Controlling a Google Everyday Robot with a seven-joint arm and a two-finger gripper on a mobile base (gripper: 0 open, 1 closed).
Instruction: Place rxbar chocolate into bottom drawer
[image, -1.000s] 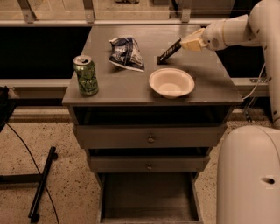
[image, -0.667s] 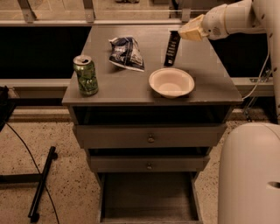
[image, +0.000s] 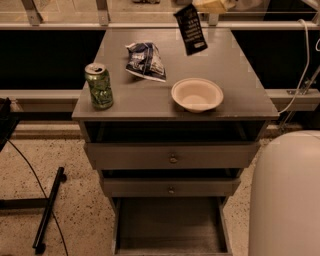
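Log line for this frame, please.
gripper: top edge, over cabinet back | jaws: shut on rxbar, held aloft | bottom drawer: open | phase: carry

Grey cabinet top (image: 240, 75) carries 3 items. Green soda can (image: 99, 85) stands upright at 8 o'clock, nr front-left corner. Blue-white snack bag (image: 146, 61) lies flat at 10 o'clock, apart from can. White bowl (image: 197, 94) sits at 5 o'clock, right way up, nr front edge, apart from bag. Gripper (image: 207, 5) at 12 o'clock, above far edge, clamps rxbar chocolate (image: 190, 29), which hangs clear of the top.
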